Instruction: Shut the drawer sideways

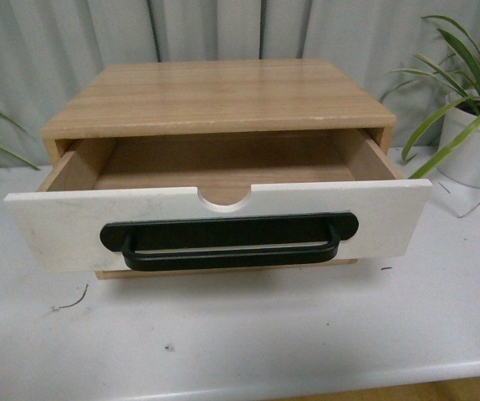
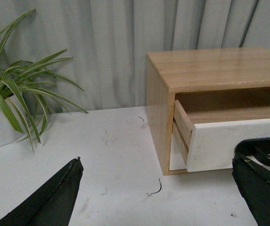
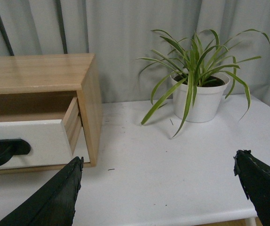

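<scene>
The drawer [image 1: 64, 225] stands pulled out of a light wood cabinet [image 1: 215, 96]. It has a white front, a long black bar handle [image 1: 227, 241], a half-round notch in its top edge and wood sides. It looks empty inside. It also shows in the left wrist view [image 2: 215, 141] and in the right wrist view [image 3: 36, 141]. My left gripper [image 2: 158, 188] is open over the table, in front of the cabinet's left corner. My right gripper [image 3: 158, 188] is open over the table, off the cabinet's right side. Neither arm shows in the front view.
The cabinet sits on a white table [image 1: 248, 334]. A potted plant in a white pot [image 1: 474, 146] stands to the right; it also shows in the right wrist view [image 3: 203, 101]. Another plant [image 2: 12, 103] stands to the left. A grey curtain hangs behind. The table's front edge [image 1: 324, 378] is near.
</scene>
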